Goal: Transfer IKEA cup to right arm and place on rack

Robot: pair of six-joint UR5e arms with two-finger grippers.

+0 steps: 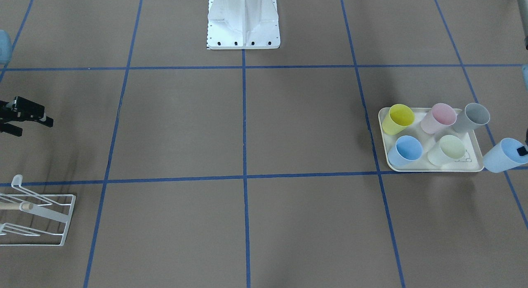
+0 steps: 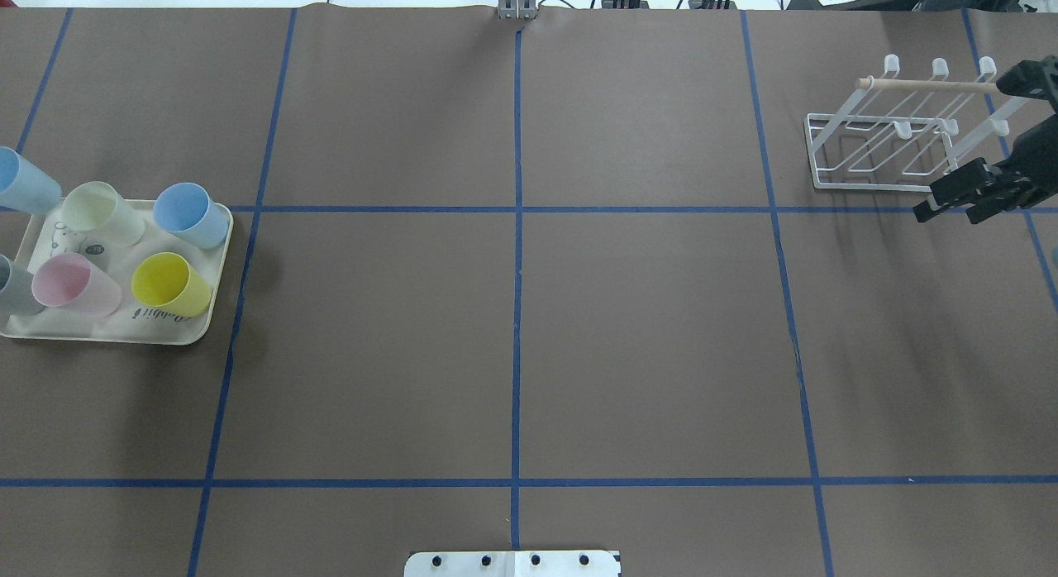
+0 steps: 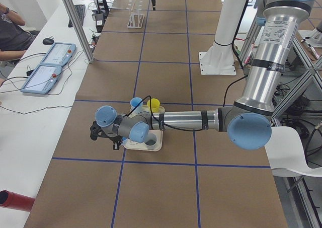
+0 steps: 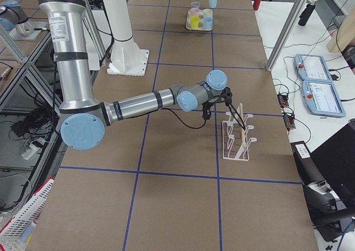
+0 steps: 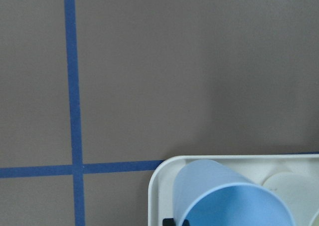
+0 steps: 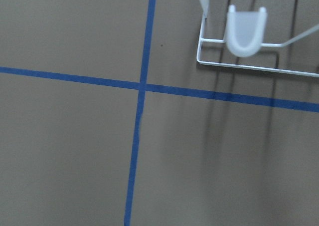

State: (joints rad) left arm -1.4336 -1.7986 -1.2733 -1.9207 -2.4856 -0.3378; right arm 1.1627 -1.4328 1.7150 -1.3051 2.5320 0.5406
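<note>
View of the handover task at its opening stage. The counter (image 2: 512,354), brown and gridded in blue tape, carried a tray (image 2: 116,336) at my left end and the rack (image 2: 926,84) at my right end, well apart. My left arm (image 3: 186,120) reached over the tray's outer corner. My right arm (image 4: 138,104) hung just beside the rack. The tray held five other cups (image 1: 437,135), all upright. The rack's prongs were bare.

The cup (image 1: 501,156), pale blue, sat tilted at the tray's outer corner, seemingly raised clear of it. My left gripper (image 1: 522,151) was clamped on its rim, with one finger showing inside the mouth. My right gripper (image 2: 950,207) stood with its jaws apart and nothing between them.

By my reading, the pick-up was done or nearly so. Not yet done were carrying the cup toward mid-counter, passing it to my right gripper, releasing it from the left, and hanging it on a prong. Most of the task therefore lay ahead.
</note>
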